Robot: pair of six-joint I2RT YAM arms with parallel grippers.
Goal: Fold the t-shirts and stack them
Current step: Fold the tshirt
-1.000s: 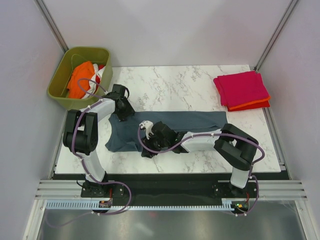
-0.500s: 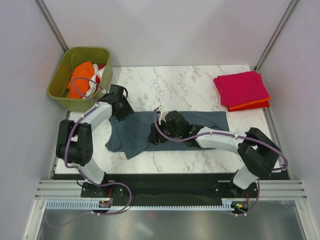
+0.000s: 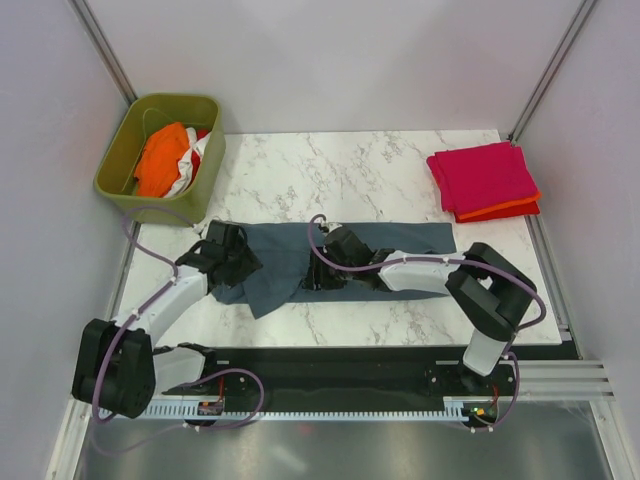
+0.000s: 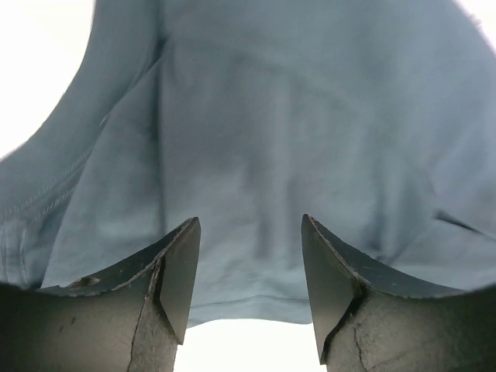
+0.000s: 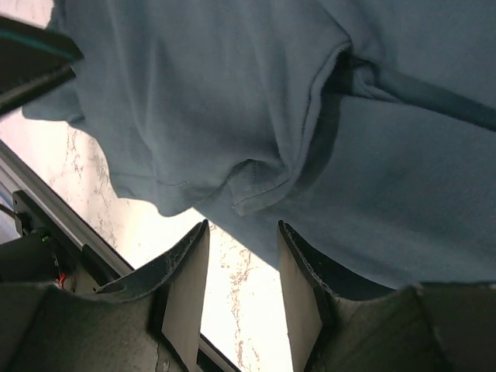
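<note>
The grey shirt [image 3: 400, 240] is lying lengthwise across the near half of the table [image 3: 340, 180]. It is part-folded, and its left end is bunching into a loose flap. The left gripper [image 4: 249, 232] is hovering at that left end, jaws standing apart with nothing between them. The right gripper [image 5: 242, 232] is hanging over the shirt's middle, likewise spread and empty, with a doubled corner of hem [image 5: 256, 186] lying just beyond its fingers.

This is looking like a regrip for the next fold. To do it well, each gripper should be coming down on a single clean edge, not on the bunched layers. Both should be pinching at matching points along the near side, so that the cloth is lifting evenly and not twisting. The flap on the left probably needs smoothing flat first.

Pale walls [image 3: 330, 60] are closing in the cell on three sides. The table is showing white marble, smooth and likely slippery under cloth. A bin [image 3: 112, 170] is sitting at the far left corner, holding an orange shirt [image 3: 160, 160] and a white/red shirt [image 3: 200, 150]. At the far right, a folded pink shirt [image 3: 485, 175] is resting on a red shirt [image 3: 505, 211].
</note>
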